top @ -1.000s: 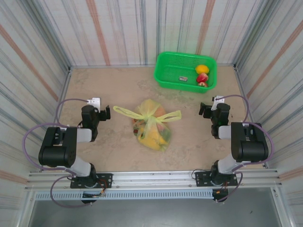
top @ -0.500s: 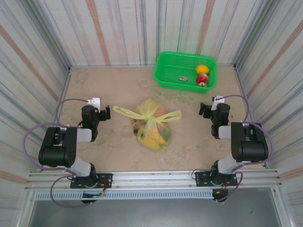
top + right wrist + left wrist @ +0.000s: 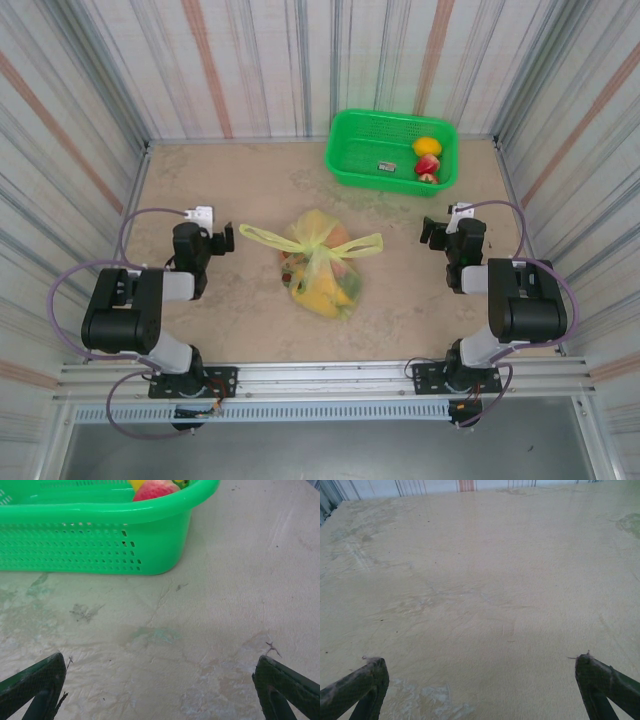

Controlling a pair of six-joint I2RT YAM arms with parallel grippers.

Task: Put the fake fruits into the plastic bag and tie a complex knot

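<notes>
Looks close to done: plastic bag [image 3: 322,262] lying mid-table, bulging with fake fruits [image 3: 320,292], handles seemingly knotted and splayed sideways. Leaves a few leftover fruits [image 3: 427,158], yellow and reddish, in the green basket [image 3: 352,150] at the far edge. Flanked by left gripper [image 3: 222,238] and right gripper [image 3: 428,232], both spread wide, empty, the left one close to the bag.

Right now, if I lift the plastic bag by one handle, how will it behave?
Probably floppy: the plastic bag is thin and crinkled, so it should sag around the fake fruits bulging at its near end. That load would likely swing and tilt it. The handle looks like slack film, likely slippery.
</notes>
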